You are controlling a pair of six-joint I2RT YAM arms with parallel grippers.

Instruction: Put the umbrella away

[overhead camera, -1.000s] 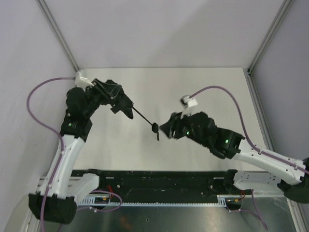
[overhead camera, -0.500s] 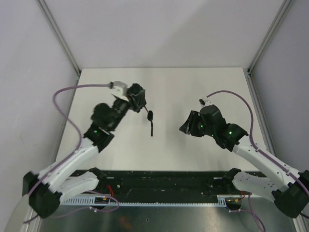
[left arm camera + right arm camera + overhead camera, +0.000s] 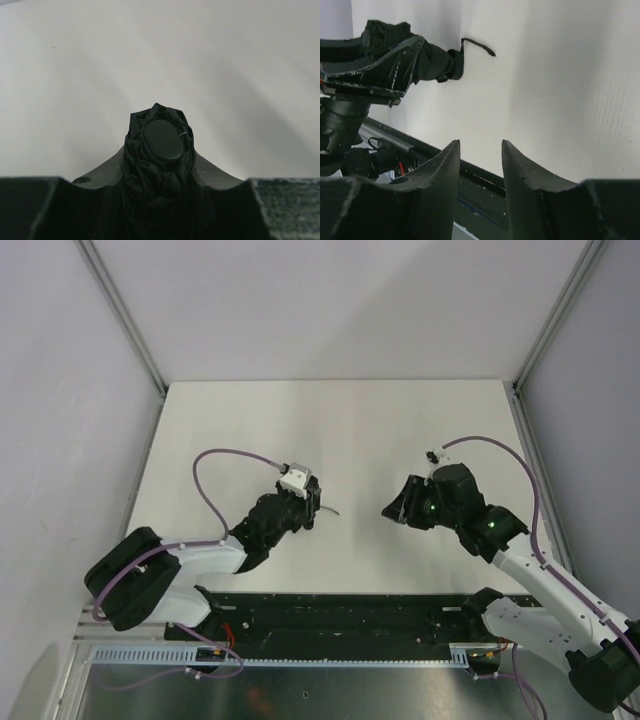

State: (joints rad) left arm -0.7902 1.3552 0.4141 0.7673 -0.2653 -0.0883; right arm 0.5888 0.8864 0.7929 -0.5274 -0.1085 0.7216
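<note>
From where I stand, the left tool is clamped on the black folding umbrella. Its matte fabric is bunched into a tight bundle between the two fingers, and its round end cap pokes out past the fingertips. The umbrella is held over the white desk, left of centre, with a thin dark strap curling from its end. The right tool is well apart to the right, its fingers parted with nothing between them.
</note>
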